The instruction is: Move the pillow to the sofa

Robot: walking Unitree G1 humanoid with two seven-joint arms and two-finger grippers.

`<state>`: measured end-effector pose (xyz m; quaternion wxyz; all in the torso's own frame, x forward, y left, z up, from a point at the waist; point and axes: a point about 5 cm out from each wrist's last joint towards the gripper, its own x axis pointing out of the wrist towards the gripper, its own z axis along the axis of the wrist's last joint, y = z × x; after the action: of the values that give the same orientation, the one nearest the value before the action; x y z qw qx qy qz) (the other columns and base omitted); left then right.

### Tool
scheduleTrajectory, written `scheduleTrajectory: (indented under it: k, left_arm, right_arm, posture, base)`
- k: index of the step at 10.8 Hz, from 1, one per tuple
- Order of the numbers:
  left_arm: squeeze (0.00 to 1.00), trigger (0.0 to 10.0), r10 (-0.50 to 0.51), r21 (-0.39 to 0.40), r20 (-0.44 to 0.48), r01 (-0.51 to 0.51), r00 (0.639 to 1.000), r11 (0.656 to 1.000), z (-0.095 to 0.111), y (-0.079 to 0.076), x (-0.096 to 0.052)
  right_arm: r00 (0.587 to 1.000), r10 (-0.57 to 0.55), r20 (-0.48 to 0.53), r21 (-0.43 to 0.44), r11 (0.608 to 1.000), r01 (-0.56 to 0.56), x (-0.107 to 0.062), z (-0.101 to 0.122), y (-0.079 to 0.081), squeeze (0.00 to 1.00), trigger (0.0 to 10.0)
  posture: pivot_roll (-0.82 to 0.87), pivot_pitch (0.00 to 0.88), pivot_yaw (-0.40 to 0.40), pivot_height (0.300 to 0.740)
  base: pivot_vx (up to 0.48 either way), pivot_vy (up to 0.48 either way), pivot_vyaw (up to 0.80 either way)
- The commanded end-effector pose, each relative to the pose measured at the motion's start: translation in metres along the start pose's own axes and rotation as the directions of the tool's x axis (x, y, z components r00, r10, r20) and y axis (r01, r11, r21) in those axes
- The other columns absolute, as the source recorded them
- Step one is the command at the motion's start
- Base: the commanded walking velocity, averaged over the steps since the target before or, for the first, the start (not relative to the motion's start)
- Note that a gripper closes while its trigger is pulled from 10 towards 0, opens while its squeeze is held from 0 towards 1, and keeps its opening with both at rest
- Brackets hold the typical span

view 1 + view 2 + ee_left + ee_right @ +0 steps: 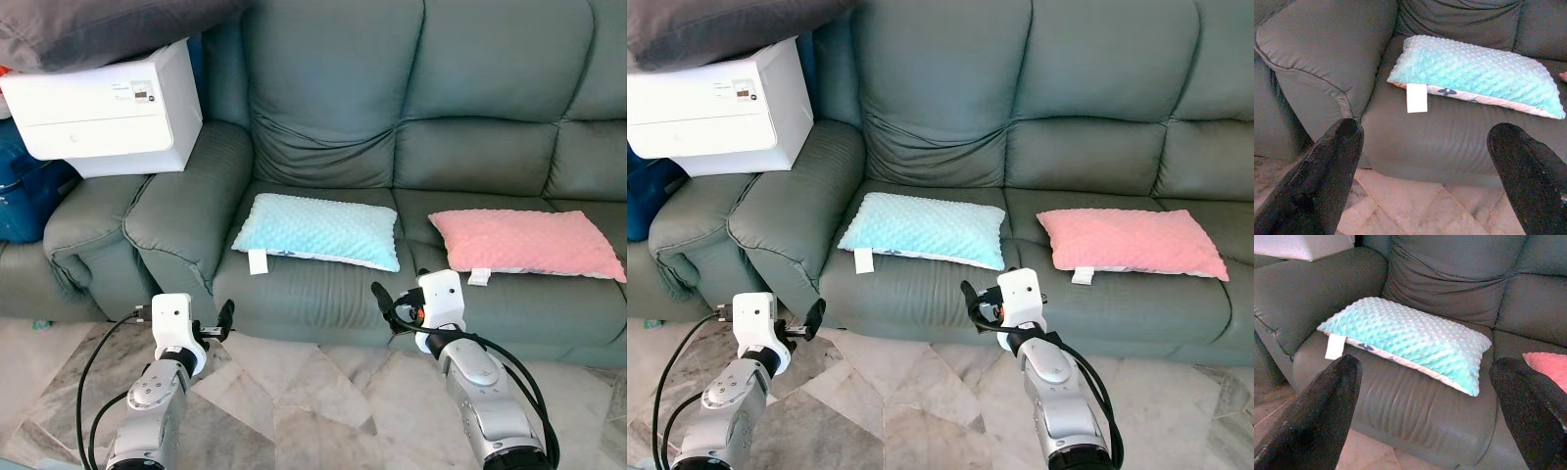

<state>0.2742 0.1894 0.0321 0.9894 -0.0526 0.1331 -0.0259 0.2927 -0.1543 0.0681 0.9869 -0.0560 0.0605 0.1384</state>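
Pillows, blue pillow (318, 230) and pink pillow (524, 243), lie apart on sofa (411, 117).

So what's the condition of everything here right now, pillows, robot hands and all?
Blue pillow: lying flat on the sofa seat, white tag hanging over the front edge.
Pink pillow: lying flat on the next seat, apart from the blue one.
Left gripper: open, holding nothing, low in front of the sofa.
Right gripper: open, holding nothing, facing the blue pillow.
White box: resting on the armrest, a grey cushion on top.
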Motion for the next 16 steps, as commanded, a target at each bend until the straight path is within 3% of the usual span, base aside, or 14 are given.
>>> scheduleTrajectory:
  k: [1,5,16]
  left_arm:
    - [0.0,10.0,-0.002,-0.002,-0.006,0.002,1.0,1.0,-0.0009,0.0004,0.0]
    - [0.0,10.0,-0.006,-0.002,-0.003,0.006,1.0,1.0,-0.0003,0.0005,0.0009]
    - [0.0,10.0,-0.006,-0.009,-0.008,0.006,1.0,1.0,-0.0011,0.0005,0.0011]
  right_arm:
    - [1.0,0.004,0.004,-0.003,1.0,-0.004,0.0006,0.0016,0.001,0.0,10.0]
    - [1.0,0.008,-0.001,-0.006,1.0,-0.008,0.0018,0.001,0.0018,0.0,10.0]
    - [1.0,0.011,-0.012,-0.008,1.0,-0.012,0.0019,-0.0029,0.0031,0.0,10.0]
  posture:
    - [-0.16,0.026,-0.003,0.74]
    - [-0.16,0.025,-0.003,0.74]
    - [-0.16,0.029,0.0,0.74]
  base:
    - [0.0,0.0,0.0]
    - [0.0,-0.065,0.0]
    - [0.0,-0.396,0.0]
